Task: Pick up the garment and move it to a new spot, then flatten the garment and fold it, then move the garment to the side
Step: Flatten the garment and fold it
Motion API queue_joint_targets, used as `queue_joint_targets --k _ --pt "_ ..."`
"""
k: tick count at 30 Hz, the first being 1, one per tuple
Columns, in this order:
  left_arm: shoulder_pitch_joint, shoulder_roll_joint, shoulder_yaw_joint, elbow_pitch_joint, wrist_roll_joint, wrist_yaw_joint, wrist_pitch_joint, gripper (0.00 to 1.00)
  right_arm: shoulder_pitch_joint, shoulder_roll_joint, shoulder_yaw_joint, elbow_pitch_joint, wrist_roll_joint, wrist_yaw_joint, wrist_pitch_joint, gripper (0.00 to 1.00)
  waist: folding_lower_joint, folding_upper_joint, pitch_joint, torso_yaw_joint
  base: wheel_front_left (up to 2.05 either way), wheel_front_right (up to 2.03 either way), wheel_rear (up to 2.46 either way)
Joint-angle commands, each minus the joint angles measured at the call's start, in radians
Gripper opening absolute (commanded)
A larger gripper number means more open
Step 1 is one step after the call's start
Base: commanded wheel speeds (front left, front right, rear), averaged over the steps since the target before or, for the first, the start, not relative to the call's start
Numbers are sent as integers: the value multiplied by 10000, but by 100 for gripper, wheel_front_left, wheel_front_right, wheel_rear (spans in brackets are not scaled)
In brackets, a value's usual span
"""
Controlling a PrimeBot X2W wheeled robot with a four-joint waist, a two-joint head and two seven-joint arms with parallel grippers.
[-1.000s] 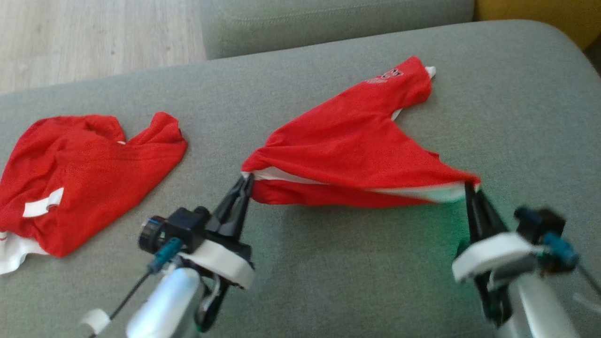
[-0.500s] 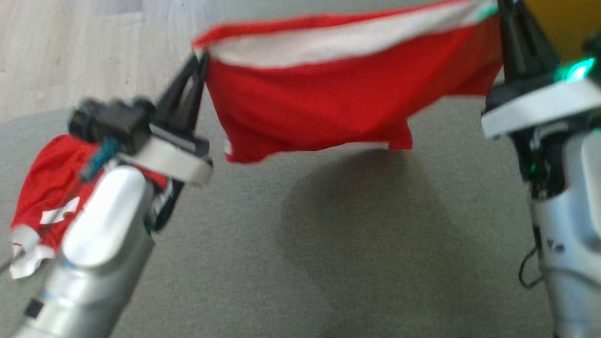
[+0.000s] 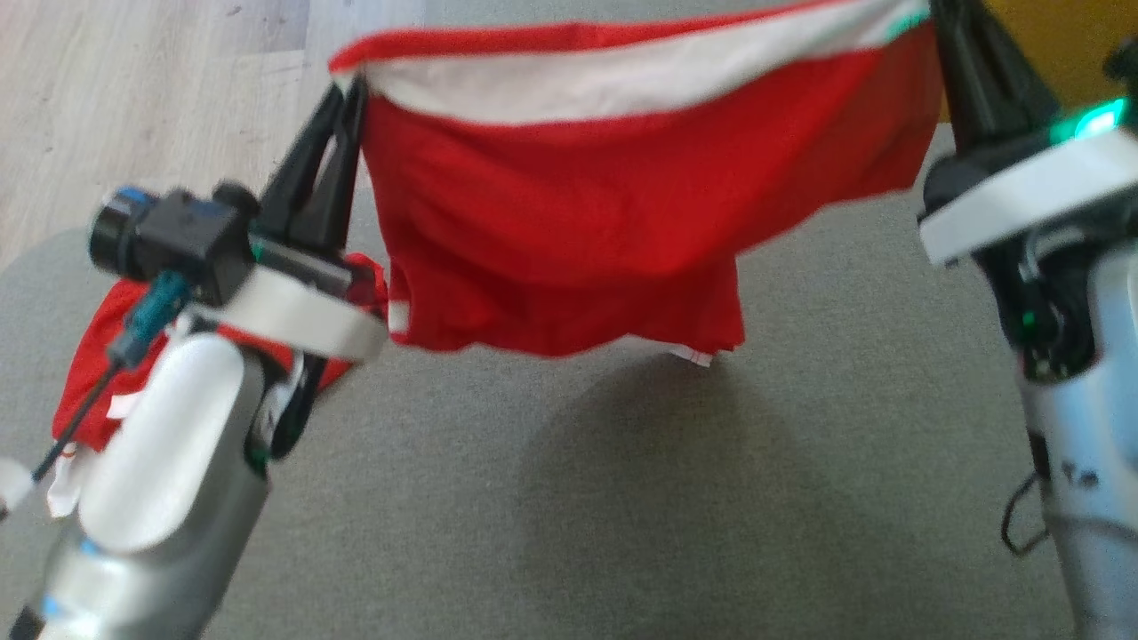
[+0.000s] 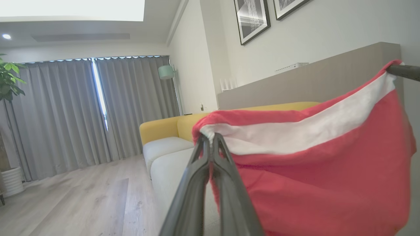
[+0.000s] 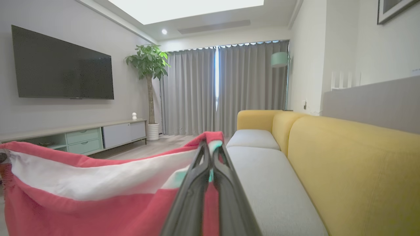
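Note:
The garment is red with a white band along its top edge and hangs in the air, stretched between my two grippers above the grey cushion. My left gripper is shut on the garment's left top corner; the left wrist view shows that pinch on the band, with the garment spreading right. My right gripper is shut on the right top corner at the picture's top edge; in the right wrist view it pinches the garment. The lower hem hangs just above the cushion.
A second red garment lies crumpled at the cushion's left, partly behind my left forearm. Wooden floor lies beyond the cushion at upper left. A yellow sofa back runs along the right, with grey seat cushions ahead.
Both grippers have lifted the garment off the cushion and raised it, so it now hangs spread between them. The head camera has tilted, shifting the whole picture. In the last half second the left gripper moved slightly left.

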Motion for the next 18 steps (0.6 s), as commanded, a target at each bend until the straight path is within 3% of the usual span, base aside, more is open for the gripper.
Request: queue_joint_targets --k 1,10,13,18 --pt "-227 481 571 -611 -101 121 145 0 93 -90 -7 -553 110 -9 193 0 1 0 25 10 0 0 0" --pt "-275 656 741 -1596 -697 190 1169 0 126 -215 -422 -1325 -72 -9 1305 0 1 0 1017 -75 0 0 0" --pt "-1275 583 695 -987 -703 -83 1365 0 -879 -498 -355 -606 -336 -9 1349 0 1 0 1863 -152 0 0 0" --pt "-3885 194 724 929 -652 -629 1239 0 -3585 -852 178 1680 -665 -9 874 0 1 0 3362 -272 0 0 0"
